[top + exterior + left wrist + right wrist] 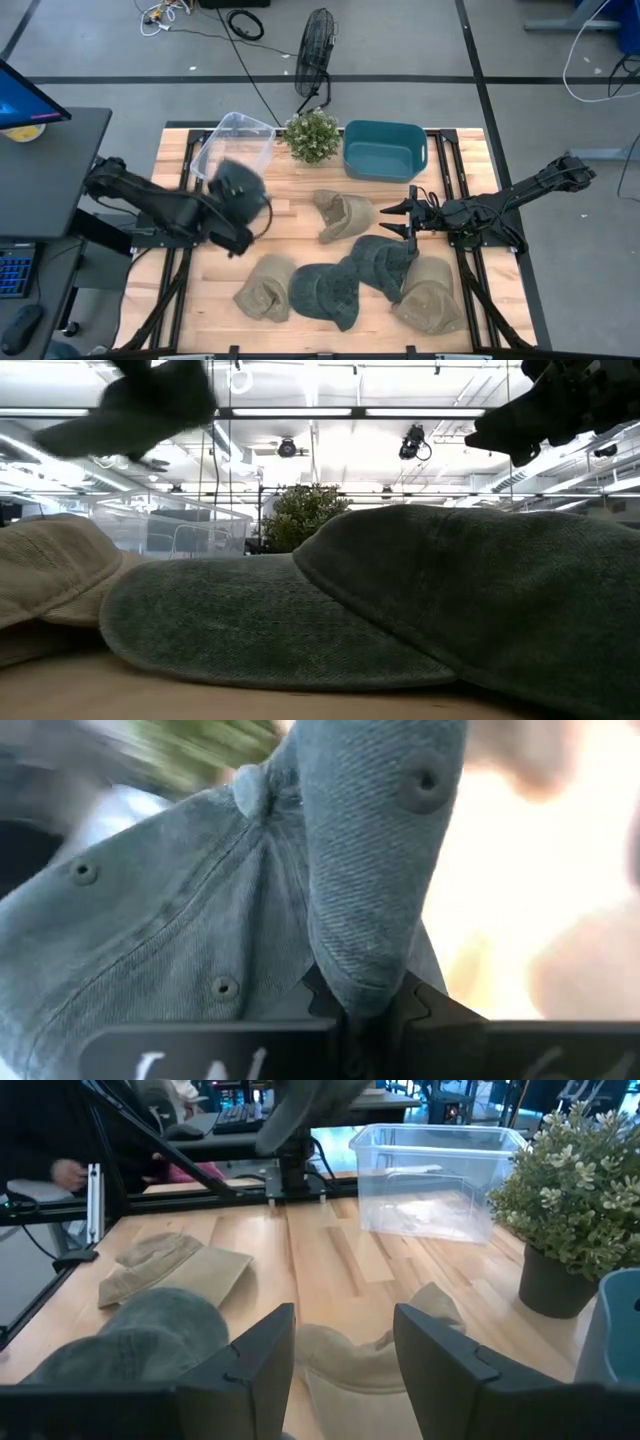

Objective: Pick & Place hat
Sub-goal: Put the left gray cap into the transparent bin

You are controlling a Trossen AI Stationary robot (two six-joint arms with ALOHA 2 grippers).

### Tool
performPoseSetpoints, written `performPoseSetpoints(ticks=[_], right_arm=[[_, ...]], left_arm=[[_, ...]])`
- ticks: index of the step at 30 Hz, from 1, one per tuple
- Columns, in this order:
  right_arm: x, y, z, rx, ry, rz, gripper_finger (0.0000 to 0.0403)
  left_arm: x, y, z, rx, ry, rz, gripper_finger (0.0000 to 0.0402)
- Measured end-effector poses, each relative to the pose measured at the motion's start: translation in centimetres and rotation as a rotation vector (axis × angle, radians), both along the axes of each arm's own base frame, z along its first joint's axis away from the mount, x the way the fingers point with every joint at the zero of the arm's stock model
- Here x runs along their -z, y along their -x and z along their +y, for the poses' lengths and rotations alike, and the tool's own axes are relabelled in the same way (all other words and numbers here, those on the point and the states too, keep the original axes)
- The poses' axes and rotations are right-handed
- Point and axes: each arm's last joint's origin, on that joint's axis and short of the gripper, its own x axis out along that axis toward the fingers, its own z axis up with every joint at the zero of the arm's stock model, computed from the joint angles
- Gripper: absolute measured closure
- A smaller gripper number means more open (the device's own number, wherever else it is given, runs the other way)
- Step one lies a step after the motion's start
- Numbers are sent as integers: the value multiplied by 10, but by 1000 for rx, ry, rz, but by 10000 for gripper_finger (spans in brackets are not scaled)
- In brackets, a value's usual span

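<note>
A dark grey-green cap (240, 185) hangs in my left gripper (365, 1020), lifted above the table's left part, close to the clear plastic bin (235, 145). The same cap (140, 405) shows high up in the low view. Several more hats lie on the wood: a tan one (345, 215), two dark ones (385, 262) (325, 290), and two more tan ones (265, 288) (430, 295). My right gripper (392, 220) is open and hovers over the table's right part, its fingers (265, 1350) pointing at the tan hat (370, 1355) without touching it. My left gripper pinches a bunched fold of the cap's crown (360, 975) between its two fingers. The cap is lifted clear of the table, and the rest of its crown (160, 950) spreads out beyond the fingers.
A teal bin (383, 150) and a potted plant (312, 135) stand at the table's far edge, right of the clear bin. A fan (315, 50) and cables lie on the floor beyond. A person's hand (70, 1175) shows past the table's left side.
</note>
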Motion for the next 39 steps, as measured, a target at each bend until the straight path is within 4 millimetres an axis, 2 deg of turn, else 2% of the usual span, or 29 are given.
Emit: performPoseSetpoints(ticks=[4, 8, 14, 22, 28, 34, 39], right_arm=[[0, 0, 0, 3, -12, -2, 227], [0, 0, 0, 4, -15, -2, 227], [0, 0, 0, 4, -16, -1, 227], [1, 0, 0, 4, -15, 8, 227], [2, 0, 0, 4, -12, 18, 227], [3, 1, 0, 4, -8, 27, 227], [3, 1, 0, 4, -6, 33, 227]], left_arm=[[-21, -2, 25, -118, -144, -69, 385], [-19, -7, 58, -259, -175, -51, 384], [2, -14, 110, -382, -220, 66, 382], [42, -27, 165, -417, -201, 27, 382], [80, -18, 180, -408, -167, 103, 382], [113, -11, 178, -309, -49, 159, 366], [130, -3, 175, -266, 3, 229, 342]])
